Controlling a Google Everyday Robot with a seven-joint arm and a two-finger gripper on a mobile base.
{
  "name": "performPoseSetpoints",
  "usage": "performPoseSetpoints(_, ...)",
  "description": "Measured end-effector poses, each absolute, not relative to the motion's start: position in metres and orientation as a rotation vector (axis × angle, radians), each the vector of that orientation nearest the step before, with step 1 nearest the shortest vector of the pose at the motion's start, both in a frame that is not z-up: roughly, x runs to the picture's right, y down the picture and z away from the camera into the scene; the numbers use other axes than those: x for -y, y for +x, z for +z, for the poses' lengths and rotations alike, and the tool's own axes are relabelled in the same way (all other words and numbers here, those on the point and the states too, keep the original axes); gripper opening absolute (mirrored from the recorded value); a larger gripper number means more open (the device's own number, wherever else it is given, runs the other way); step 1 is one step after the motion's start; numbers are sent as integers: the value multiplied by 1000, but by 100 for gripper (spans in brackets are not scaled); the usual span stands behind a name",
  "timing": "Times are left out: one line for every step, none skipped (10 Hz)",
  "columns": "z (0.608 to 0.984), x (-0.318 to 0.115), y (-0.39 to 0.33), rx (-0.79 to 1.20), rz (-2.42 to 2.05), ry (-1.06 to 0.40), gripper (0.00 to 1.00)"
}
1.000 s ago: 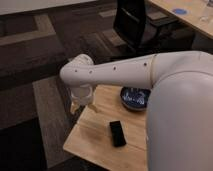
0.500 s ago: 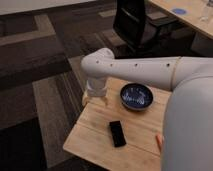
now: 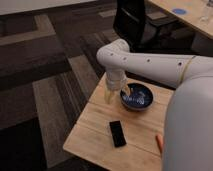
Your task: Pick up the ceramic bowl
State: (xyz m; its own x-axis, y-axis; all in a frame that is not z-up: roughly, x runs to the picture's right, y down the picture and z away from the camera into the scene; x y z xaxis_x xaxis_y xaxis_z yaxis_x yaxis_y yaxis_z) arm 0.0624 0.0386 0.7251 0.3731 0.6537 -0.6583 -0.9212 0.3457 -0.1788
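Note:
The ceramic bowl (image 3: 139, 98) is round, dark blue and glossy with a whitish speckled inside. It sits on the far right part of a small wooden table (image 3: 92, 131). My white arm reaches in from the right and bends down over the table. My gripper (image 3: 118, 94) hangs at the bowl's left rim, open, with one finger outside the rim and the other over the bowl's inside. Nothing is held in it.
A flat black phone (image 3: 117, 133) lies on the table in front of the bowl. A black office chair (image 3: 136, 24) stands behind the table. A long wooden desk (image 3: 192, 17) with a blue disc (image 3: 179, 11) is at the far right. Patterned carpet lies to the left.
My arm has swung right across the table. The gripper moved from the table's left edge to the bowl's left rim. The bowl and phone have not moved.

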Motion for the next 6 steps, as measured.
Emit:
performPoseSetpoints(725, -39, 63, -530, 1087, -588, 65)
performPoseSetpoints(725, -39, 63, -530, 1088, -588, 65)
performPoseSetpoints(728, -40, 64, -535, 1094, -595, 65)
performPoseSetpoints(750, -38, 74, -523, 1135, -603, 65)
performPoseSetpoints(761, -35, 74, -500, 1151, -606, 65)
performPoseSetpoints(771, -31, 71, -466, 1163, -606, 65)
